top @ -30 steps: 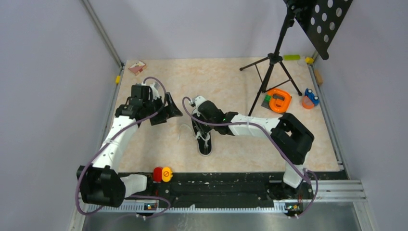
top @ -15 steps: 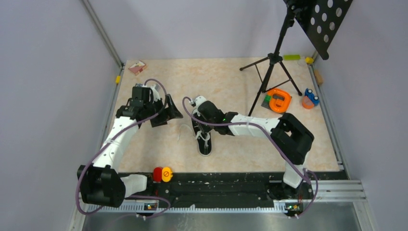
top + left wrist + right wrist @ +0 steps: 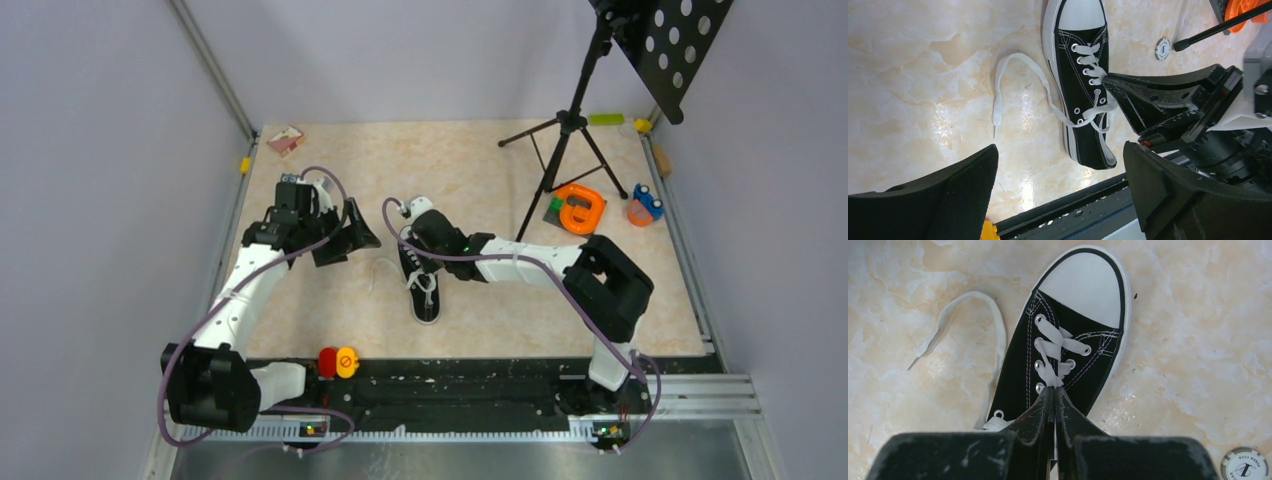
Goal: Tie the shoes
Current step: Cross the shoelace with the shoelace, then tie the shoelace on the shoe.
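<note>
My right gripper (image 3: pixel 1054 390) pinches shut on the white laces (image 3: pixel 1055 340) mid-tongue, apparently to draw slack. My left gripper (image 3: pixel 1059 147) hangs wide open beside the black canvas sneaker (image 3: pixel 1013 370), lying mid-width on the table (image 3: pixel 500 170), toward its near edge.

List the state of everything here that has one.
sneaker, upright on its sole, untied
laces, loose, one end trailing on the table
left pincer, open, empty
right pincer, shut on the laces at mid-shoe
</note>
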Robot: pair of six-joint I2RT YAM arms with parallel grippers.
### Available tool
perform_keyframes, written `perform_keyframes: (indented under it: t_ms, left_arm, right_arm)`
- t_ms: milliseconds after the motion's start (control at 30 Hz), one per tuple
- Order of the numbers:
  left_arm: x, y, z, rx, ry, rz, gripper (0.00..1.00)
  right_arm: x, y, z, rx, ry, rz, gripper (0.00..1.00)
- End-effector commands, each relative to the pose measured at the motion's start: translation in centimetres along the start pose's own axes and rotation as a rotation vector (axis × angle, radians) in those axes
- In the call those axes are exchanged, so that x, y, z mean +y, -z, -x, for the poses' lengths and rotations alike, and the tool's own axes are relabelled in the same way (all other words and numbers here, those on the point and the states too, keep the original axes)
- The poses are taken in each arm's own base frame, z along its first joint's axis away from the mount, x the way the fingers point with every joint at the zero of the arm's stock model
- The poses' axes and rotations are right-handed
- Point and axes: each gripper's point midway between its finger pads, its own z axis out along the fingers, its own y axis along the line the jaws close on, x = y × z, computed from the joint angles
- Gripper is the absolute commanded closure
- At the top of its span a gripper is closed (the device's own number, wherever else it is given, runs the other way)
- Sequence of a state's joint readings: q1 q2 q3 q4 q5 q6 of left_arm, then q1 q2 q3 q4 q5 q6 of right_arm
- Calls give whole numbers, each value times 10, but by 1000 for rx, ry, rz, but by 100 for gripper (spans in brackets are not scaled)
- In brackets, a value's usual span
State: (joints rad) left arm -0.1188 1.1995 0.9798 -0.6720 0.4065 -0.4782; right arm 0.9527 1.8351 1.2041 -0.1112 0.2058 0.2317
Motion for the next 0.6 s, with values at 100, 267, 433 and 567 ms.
perform_keyframes:
  t_ms: [100, 267, 433, 567]
  left_arm:
    - [20, -21, -8, 13, -22, 84, 3]
    - [36, -42, -13, 12, -71, 247, 16]
    - [48, -67, -22, 45, -76, 325, 31]
    - [67, -81, -27, 36, -123, 448, 31]
  right_arm:
    - [-18, 31, 36, -156, -158, -14, 100]
    - [-32, 40, 40, -197, -257, -5, 100]
    - [-45, 48, 35, -222, -344, 1, 100]
    - [-47, 51, 34, -230, -365, 6, 100]
